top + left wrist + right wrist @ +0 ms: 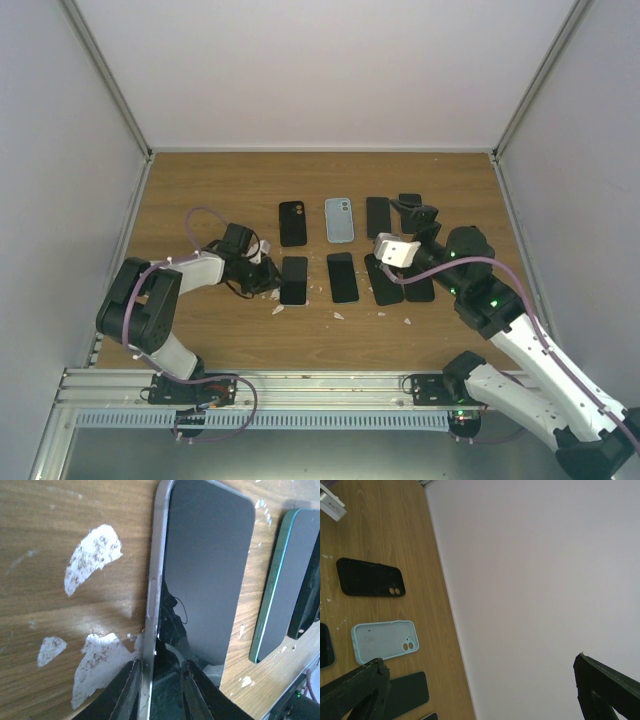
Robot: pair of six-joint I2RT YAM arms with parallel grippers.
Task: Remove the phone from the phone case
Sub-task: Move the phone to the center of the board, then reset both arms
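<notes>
A dark-screened phone (294, 280) (210, 565) lies in the front row at the left, its near long edge flat on the wood. A pale grey rim (154, 580) runs along that edge; I cannot tell whether it is a phone case or the phone's own frame. My left gripper (264, 277) (161, 664) is opening around this edge, one finger outside the rim and one on the screen. My right gripper (413, 214) (480, 690) hangs open above the right side of the rows, facing the white wall, nothing between its fingers.
In the back row are an empty black case (292, 222) (370, 577), an empty light blue case (339, 219) (384, 641) and a black phone (377, 216). More dark phones (342, 277) fill the front row; a green-edged one (282, 585) lies beside the pale-rimmed phone. White scuffs (95, 550) mark the wood.
</notes>
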